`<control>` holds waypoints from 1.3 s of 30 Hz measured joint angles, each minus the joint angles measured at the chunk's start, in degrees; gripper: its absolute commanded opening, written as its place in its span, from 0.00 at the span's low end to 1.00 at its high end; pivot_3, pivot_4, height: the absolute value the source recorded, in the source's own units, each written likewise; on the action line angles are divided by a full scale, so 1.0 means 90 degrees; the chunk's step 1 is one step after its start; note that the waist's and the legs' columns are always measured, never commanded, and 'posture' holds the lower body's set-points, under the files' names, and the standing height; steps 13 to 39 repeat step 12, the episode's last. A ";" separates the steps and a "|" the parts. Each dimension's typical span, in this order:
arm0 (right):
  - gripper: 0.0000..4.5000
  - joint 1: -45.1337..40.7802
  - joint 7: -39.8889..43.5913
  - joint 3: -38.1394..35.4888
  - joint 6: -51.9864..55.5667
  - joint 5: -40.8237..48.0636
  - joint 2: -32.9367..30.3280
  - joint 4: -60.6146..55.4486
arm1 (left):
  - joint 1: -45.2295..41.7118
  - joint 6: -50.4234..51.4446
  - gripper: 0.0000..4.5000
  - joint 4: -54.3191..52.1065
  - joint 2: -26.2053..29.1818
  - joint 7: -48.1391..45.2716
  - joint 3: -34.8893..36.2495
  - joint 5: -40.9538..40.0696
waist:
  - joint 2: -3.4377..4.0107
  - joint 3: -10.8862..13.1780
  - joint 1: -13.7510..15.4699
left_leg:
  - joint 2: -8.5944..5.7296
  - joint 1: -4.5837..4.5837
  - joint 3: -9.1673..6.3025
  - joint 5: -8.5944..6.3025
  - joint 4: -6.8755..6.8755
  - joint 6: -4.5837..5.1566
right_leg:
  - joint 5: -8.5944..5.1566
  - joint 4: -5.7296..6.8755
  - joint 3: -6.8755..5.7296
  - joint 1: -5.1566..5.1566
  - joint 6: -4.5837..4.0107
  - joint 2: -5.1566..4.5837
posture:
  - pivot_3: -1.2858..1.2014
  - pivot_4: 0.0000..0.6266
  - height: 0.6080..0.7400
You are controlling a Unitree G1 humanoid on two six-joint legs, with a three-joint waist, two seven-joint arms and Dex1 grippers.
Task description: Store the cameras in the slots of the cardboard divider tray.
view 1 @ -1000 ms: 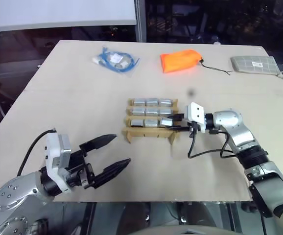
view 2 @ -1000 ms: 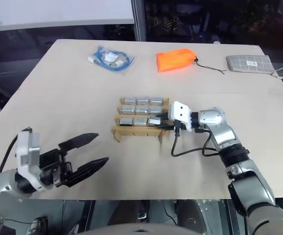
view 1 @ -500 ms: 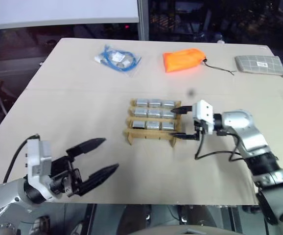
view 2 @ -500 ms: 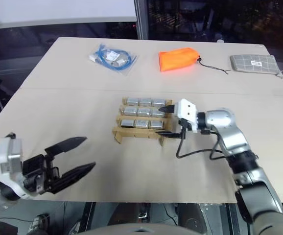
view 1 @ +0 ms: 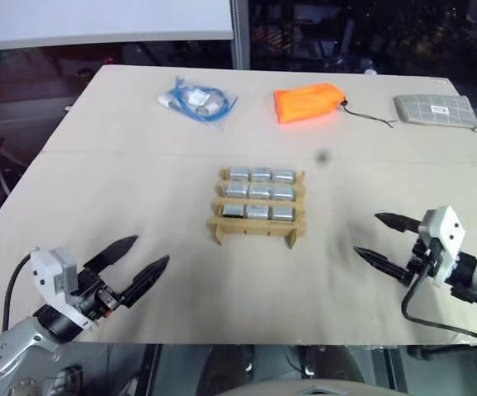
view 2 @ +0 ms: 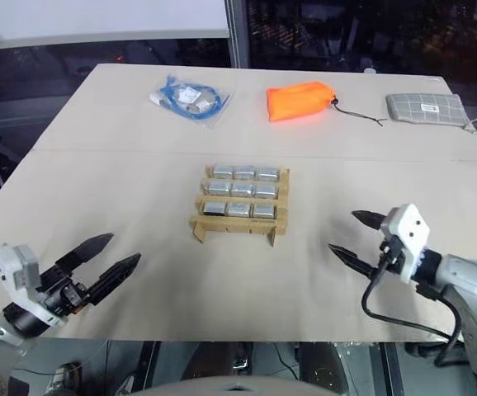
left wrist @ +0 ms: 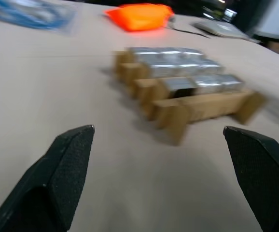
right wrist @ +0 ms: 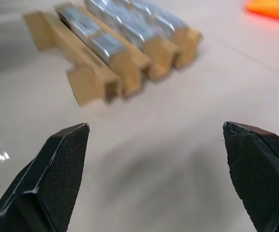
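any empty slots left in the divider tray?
No, all nine slots of the cardboard divider tray hold cameras, three rows of three.

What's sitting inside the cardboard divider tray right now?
The cardboard divider tray holds silver-grey cameras in three rows of three, so every slot looks filled. Their lower parts are hidden by the cardboard strips.

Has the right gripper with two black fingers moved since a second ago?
Yes. The right gripper has pulled away from the brown cardboard divider tray, back toward the table's near right edge, jaws now open and empty.
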 measured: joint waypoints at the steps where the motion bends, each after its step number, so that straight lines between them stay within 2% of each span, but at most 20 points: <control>1: 0.98 0.0079 -0.0048 -0.0008 -0.0041 -0.0007 0.0027 0.0000 | -0.0050 -0.0017 1.00 0.0019 -0.0020 0.0065 0.0000 0.0023 | -0.0002 -0.0001 0.0002 | 0.0000 0.0000 0.0000 0.0000 0.0000 0.0000 | 0.0000 0.0000 0.0000 0.0000 0.0000 0.0000 | 0.52 0.24 1.00; 7: 0.98 0.0283 -0.0178 -0.0012 -0.0464 -0.0160 0.0097 0.0155 | -0.0913 0.0185 1.00 0.0425 -0.0105 0.0808 0.0049 -0.0086 | -0.0003 -0.0004 0.0030 | 0.0000 -0.0001 -0.0009 0.0016 0.0005 0.0028 | 0.0000 0.0001 -0.0013 0.0005 0.0001 0.0006 | 0.52 0.24 1.00; 12: 0.98 0.0429 -0.0157 -0.0011 -0.0765 -0.0268 0.0097 0.0423 | -0.1427 0.0429 1.00 0.0758 0.0171 0.1248 0.0163 -0.0087 | -0.0005 -0.0005 0.0031 | -0.0002 -0.0002 -0.0007 0.0017 0.0008 0.0029 | 0.0001 0.0001 -0.0013 0.0013 0.0002 0.0012 | 0.52 0.24 1.00; 39: 0.98 0.0429 -0.0157 -0.0011 -0.0765 -0.0268 0.0097 0.0423 | -0.1427 0.0429 1.00 0.0758 0.0171 0.1248 0.0163 -0.0087 | -0.0005 -0.0005 0.0031 | -0.0002 -0.0002 -0.0007 0.0017 0.0008 0.0029 | 0.0001 0.0001 -0.0013 0.0013 0.0002 0.0012 | 0.52 0.24 1.00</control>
